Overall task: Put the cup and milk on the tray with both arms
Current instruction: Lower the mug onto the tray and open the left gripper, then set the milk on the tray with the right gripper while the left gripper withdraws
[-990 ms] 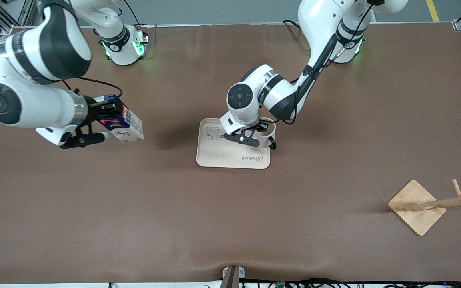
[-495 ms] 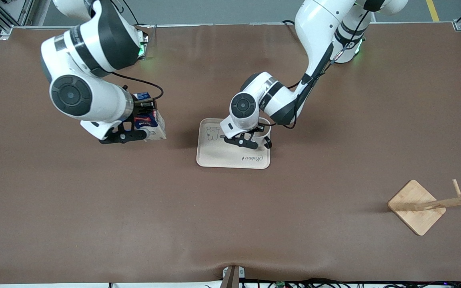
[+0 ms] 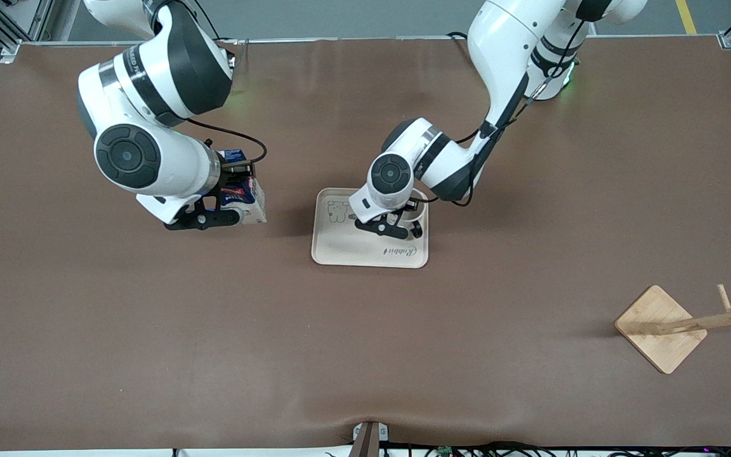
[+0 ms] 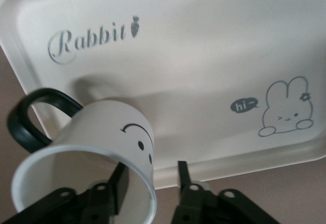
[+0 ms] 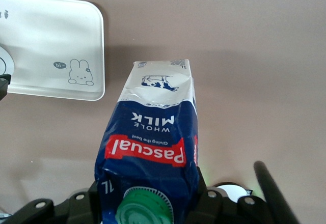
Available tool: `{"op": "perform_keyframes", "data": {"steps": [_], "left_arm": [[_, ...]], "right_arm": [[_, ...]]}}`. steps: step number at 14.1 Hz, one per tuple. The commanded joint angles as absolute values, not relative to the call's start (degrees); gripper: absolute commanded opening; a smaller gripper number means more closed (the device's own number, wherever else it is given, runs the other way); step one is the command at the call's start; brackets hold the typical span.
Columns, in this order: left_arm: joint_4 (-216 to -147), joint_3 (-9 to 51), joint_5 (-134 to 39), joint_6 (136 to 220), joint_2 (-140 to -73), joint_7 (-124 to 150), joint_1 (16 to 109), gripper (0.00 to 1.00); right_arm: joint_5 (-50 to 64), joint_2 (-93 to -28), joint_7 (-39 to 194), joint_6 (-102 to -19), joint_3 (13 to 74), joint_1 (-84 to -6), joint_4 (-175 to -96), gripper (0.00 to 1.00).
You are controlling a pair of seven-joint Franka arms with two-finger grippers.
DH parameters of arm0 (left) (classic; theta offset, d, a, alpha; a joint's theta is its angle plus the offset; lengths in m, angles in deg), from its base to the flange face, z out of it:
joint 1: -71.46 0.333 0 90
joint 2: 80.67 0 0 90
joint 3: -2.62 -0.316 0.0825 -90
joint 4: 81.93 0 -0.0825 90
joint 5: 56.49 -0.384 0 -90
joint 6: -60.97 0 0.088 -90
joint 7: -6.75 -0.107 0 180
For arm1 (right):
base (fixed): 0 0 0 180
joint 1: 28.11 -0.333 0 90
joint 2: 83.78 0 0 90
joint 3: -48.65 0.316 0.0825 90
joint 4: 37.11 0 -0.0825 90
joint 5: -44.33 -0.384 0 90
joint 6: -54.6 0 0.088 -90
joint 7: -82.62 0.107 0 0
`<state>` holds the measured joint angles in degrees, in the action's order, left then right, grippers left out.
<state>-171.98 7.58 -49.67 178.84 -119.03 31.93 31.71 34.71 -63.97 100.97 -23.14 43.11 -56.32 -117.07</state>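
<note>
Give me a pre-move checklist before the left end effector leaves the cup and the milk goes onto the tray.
1. Left end effector opening, no longer gripping the cup by its wall, one finger still inside: ok.
2. Cup over the tray: ok.
3. Cup resting on the tray: cannot tell; it looks tilted.
4. Right end effector shut on the milk: ok.
5. Milk over the tray: not ok; it is over the table, toward the right arm's end.
6. Bare tray space by the rabbit drawing: ok.
</note>
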Motion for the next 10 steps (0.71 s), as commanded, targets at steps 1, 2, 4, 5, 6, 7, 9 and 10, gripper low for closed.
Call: {"op": "perform_keyframes", "data": {"steps": [1, 2, 4, 5, 6, 7, 9, 10], "left_arm": [[-171.84, 7.28, -49.11, 176.82, -114.18, 27.6, 34.96, 1.0], [-171.84, 7.37, -49.02, 174.64, -112.33, 25.93, 37.24, 1.0], [-171.84, 7.28, -49.11, 171.72, -108.12, 22.59, 41.81, 1.0], [-171.75, 7.37, -49.11, 170.84, -106.36, 20.75, 44.62, 1.0], [-171.75, 7.45, -49.02, 170.31, -104.77, 19.51, 47.0, 1.0], [-171.67, 7.37, -49.11, 170.13, -103.54, 19.24, 48.85, 1.0], [-169.57, 7.19, -50.15, 168.56, -102.56, 19.32, 53.15, 1.0], [-167.73, 7.19, -51.38, 167.07, -102.56, 19.23, 55.0, 1.0]], "right_arm": [[33.09, -62.61, 105.1, -24.15, 42.67, -58.24, -115.25, 0.0], [31.34, -62.17, 107.56, -25.29, 42.67, -59.12, -115.25, 0.0], [28.7, -61.03, 110.47, -28.01, 42.76, -60.7, -115.25, 0.0], [27.73, -60.15, 111.35, -28.72, 42.67, -62.37, -115.25, 0.0], [27.11, -59.1, 112.58, -29.33, 42.67, -63.52, -115.25, 0.0], [26.84, -58.13, 112.94, -31.43, 42.76, -64.48, -115.25, 0.0], [24.4, -56.2, 113.82, -35.39, 42.67, -67.2, -115.25, 0.0], [23.6, -54.97, 116.61, -36.88, 42.67, -67.65, -115.25, 0.0]]}}
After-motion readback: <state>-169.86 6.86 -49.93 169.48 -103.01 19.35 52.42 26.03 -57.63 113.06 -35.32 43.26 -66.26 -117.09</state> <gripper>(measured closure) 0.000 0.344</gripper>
